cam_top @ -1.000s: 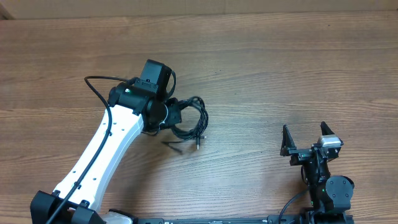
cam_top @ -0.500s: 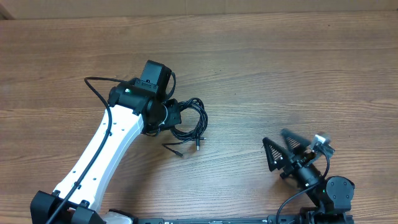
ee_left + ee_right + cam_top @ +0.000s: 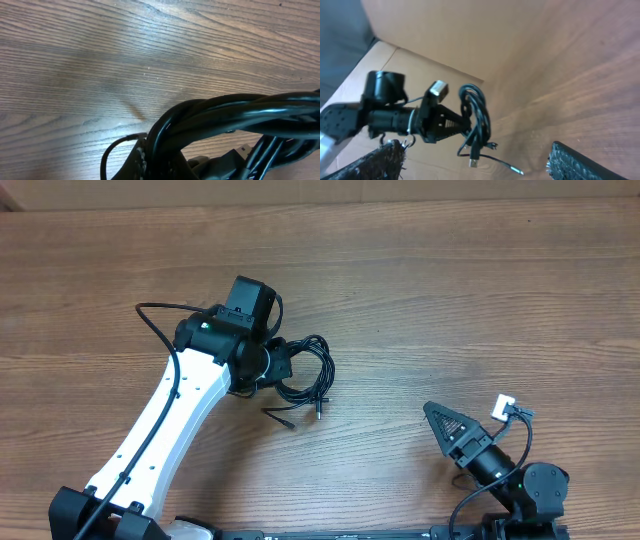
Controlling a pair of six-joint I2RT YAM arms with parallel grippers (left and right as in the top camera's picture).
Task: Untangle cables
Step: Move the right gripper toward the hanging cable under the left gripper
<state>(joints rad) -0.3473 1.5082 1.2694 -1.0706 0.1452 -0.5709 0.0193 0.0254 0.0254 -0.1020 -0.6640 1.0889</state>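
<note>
- Judging progress: barely begun. The cables [image 3: 308,370] hang as one knotted bundle left of centre above the bench [image 3: 480,290], and no cord lies separate. Every loop is left to pull free.
- Bench: broad flat top, matte brown wood grain.
- Left arm [image 3: 170,420]: white shell, black joints. The left pincer [image 3: 278,366] is clenched on the bundle's left side.
- Right pincer [image 3: 465,425]: released, jaws wide and empty, well apart from the bundle. Its pads [image 3: 580,162] are black and rough-textured.
- Cords: thin, glossy black, round, coiled over one another.
- Plug ends: small tips hanging above the bench, one metallic [image 3: 473,162].
</note>
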